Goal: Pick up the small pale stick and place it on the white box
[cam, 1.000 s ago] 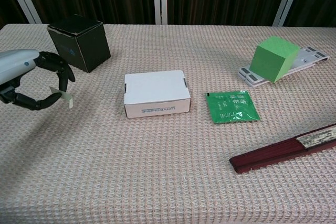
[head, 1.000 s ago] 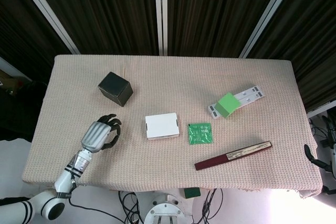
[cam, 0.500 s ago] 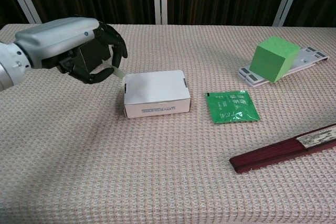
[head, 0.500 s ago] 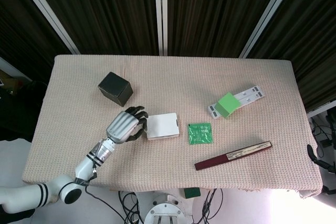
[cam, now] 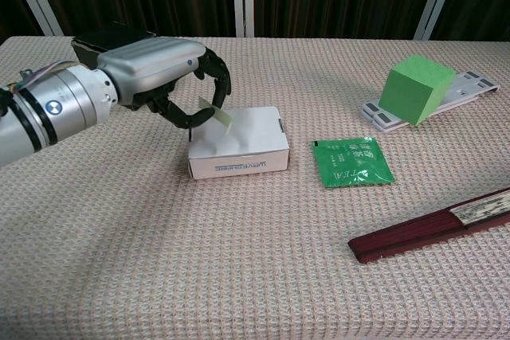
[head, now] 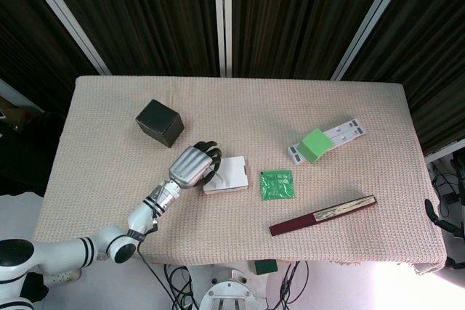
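Since the earlier frames our left hand point(cam: 171, 77) has swept rightward from the table's left edge and now hangs over the left part of the white box point(cam: 239, 142), a little left of centre in the chest view. The stick point(cam: 217, 111) is pinched between its dark fingertips, tilted, its free end poking out over the box top; we cannot tell whether it touches the lid. In the head view the hand point(head: 195, 165) covers the box's point(head: 231, 173) left edge and the stick is hidden. The right hand is partly in view at the head view's right edge.

As we judge it, the risk is in the release. The stick sits near the box's left rim, so letting go here could tip it off onto the cloth point(cam: 119, 228). Being light, it might also cling to a fingertip or bounce if dropped from height. The fingers could nudge the box sideways as they spread.
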Available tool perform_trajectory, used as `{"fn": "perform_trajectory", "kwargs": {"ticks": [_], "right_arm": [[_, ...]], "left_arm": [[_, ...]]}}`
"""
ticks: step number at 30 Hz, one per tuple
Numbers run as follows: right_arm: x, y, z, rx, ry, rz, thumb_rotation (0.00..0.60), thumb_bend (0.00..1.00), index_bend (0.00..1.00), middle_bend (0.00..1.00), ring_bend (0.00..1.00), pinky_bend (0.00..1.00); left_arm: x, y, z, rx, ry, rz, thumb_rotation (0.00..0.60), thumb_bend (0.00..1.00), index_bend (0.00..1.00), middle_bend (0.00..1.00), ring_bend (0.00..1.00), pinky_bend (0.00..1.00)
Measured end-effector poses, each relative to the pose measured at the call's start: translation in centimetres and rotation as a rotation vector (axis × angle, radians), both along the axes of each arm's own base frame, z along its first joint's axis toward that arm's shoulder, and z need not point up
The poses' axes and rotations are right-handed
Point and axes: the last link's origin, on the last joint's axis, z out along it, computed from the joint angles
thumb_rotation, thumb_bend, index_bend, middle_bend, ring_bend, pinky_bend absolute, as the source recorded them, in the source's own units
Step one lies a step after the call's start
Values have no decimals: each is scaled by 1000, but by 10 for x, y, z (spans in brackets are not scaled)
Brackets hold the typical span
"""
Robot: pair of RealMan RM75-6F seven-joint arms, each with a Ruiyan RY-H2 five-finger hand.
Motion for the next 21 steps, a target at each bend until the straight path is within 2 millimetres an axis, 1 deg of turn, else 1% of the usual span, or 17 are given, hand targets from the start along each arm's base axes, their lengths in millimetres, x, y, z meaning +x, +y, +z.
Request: {"fn": "perform_trajectory", "kwargs": {"ticks": [7, 16, 21], "right_arm": [[-1, 0, 0, 1, -1, -5, 458, 347, 0, 0, 0, 0], [-2, -1, -1, 2, 1, -8, 458, 347, 0, 0, 0, 0], [-2, -1, -2, -1, 1, -10, 458, 347, 0, 0, 0, 0]], "left_arm": [[1, 8, -9, 2, 26, -1, 600, 433, 632, 308, 166, 260], [2, 9, -16, -5, 43, -5, 600, 432, 640, 302, 165, 257], [1, 10, -20, -4, 63, -12, 600, 432, 624, 290, 156, 256]]}}
